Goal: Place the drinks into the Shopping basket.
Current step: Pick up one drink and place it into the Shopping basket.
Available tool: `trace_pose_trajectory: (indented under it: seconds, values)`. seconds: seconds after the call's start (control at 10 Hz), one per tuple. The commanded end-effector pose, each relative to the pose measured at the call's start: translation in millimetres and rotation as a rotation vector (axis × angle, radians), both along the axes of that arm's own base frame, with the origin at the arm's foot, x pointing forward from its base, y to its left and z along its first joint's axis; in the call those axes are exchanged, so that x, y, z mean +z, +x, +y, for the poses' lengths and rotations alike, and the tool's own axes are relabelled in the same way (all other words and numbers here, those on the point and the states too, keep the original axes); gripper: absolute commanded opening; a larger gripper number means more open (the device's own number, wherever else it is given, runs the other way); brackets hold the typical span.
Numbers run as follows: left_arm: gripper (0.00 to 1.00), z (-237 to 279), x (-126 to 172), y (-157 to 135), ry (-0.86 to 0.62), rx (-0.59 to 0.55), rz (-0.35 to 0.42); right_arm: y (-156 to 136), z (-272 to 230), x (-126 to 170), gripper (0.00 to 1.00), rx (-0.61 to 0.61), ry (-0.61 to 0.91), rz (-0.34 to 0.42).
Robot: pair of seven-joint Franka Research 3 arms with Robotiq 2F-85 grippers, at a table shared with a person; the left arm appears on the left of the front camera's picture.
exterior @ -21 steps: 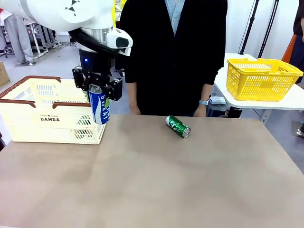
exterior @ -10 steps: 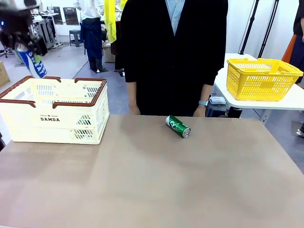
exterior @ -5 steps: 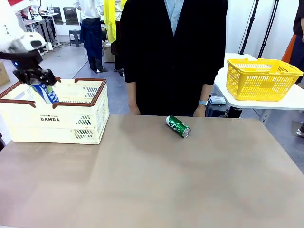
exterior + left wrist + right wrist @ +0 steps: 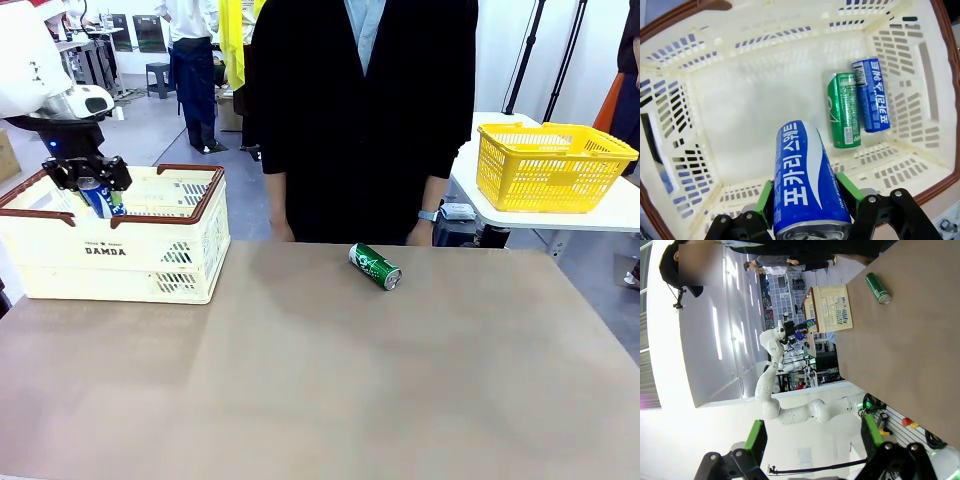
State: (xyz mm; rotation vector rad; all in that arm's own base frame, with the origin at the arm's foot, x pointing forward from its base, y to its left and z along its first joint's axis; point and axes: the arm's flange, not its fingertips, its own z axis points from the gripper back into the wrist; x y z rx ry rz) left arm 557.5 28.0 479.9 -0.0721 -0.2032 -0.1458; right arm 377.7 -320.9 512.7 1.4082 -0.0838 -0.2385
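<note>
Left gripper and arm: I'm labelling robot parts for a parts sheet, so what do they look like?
The left gripper is black, with angular linkage fingers dotted with silver screws and bright green pads lining the jaws. In the front view the left arm is glossy white with rounded casings, a grey band near the wrist, and a black wrist block showing a small blue light.

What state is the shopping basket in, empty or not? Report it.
Not empty. In the left wrist view, a green can and a blue can lie side by side on the Shopping basket floor.
</note>
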Motion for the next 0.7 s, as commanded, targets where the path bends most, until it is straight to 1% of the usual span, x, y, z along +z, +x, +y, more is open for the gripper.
trace_pose_trajectory:
  seconds: [0.0,0.1,0.2,0.3,0.6]
  values:
    - [0.00,-3.7,0.6,0.0,-0.003,0.007,0.006,-0.7,2.6,2.0,1.00,-0.003,-0.010,0.010]
    - [0.00,-10.1,-5.0,22.7,0.031,-0.060,0.062,-0.7,2.6,2.0,1.00,-0.003,-0.010,0.010]
    - [0.00,-7.8,-11.2,44.2,0.024,-0.062,0.089,-0.7,2.6,2.0,1.00,-0.003,-0.010,0.010]
    - [0.00,-4.5,-17.3,56.5,0.023,-0.027,0.097,-0.7,2.6,2.0,1.00,-0.003,-0.010,0.010]
    - [0.00,-0.5,-46.2,72.5,0.062,0.048,0.182,-0.7,2.6,2.0,1.00,-0.003,-0.010,0.010]
